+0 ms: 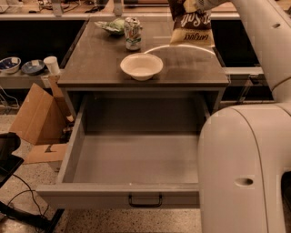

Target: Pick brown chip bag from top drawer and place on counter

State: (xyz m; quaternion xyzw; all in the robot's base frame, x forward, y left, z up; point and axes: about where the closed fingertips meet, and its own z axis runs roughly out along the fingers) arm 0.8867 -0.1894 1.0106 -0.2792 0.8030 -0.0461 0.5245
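The gripper point(198, 3) sits at the very top of the view, at about 1 o'clock. Its jaws are starting to open at the upper end of the brown chip bag point(191, 25). The bag hangs in the air with its cream-yellow band lowest, over the far right part of the desk point(95, 63), which is the counter of the task. The top drawer point(136, 159) stands pulled out at 6 o'clock, and nothing shows on its grey floor.

The step in hand looks to be the placing. To do it well, the arm point(268, 41) should bring the bag straight down onto the bare patch beneath it, inside the pale curved line point(182, 46). The white bowl point(141, 66) lies at about 8 o'clock from the bag, and the drink can point(132, 33) at 9 o'clock. Both are apart from the landing spot, so a vertical descent should miss them. The jaws should let go only once the cream band rests on the wood, because a limp bag dropped from height may slide toward the right edge.

The bag carries white script on the brown part and dark block letters on the cream band, but neither can be read with certainty. The can's label is also illegible.
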